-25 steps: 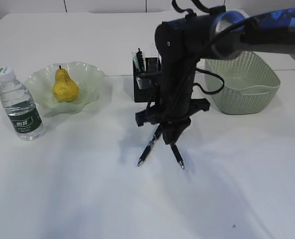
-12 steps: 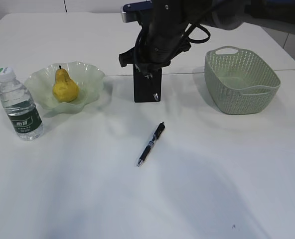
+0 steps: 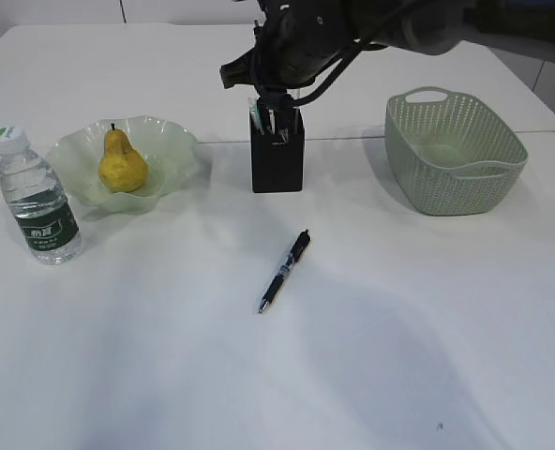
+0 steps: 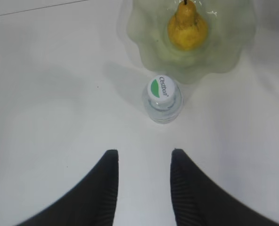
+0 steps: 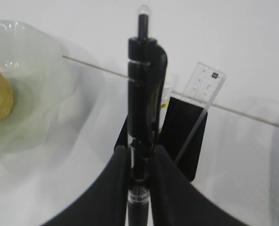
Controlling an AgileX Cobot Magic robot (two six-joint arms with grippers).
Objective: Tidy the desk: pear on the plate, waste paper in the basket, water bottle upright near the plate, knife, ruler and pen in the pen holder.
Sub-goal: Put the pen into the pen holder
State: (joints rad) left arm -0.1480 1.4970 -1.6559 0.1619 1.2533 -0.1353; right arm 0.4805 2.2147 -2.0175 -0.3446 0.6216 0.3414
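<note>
My right gripper (image 5: 140, 150) is shut on a black pen (image 5: 142, 94), held upright just above the black pen holder (image 3: 277, 164). A translucent ruler (image 5: 203, 89) leans out of the holder (image 5: 184, 136). A second pen (image 3: 284, 272) lies on the desk (image 3: 165, 356) in front of it. The yellow pear (image 3: 122, 164) sits on the green plate (image 3: 170, 145), and the water bottle (image 3: 36, 197) stands upright to its left. My left gripper (image 4: 144, 157) hangs open and empty above the desk near the bottle (image 4: 161, 96). The waste paper and the knife do not show clearly.
The sage-green basket (image 3: 456, 155) stands at the right, beside the pen holder. My right arm (image 3: 306, 37) reaches in from the upper right and covers the space behind the holder. A seam between two tabletops runs behind the plate and basket.
My right gripper has lifted one pen from the desk and carried it back and up, over the pen holder. The other pen stays where it lay.
</note>
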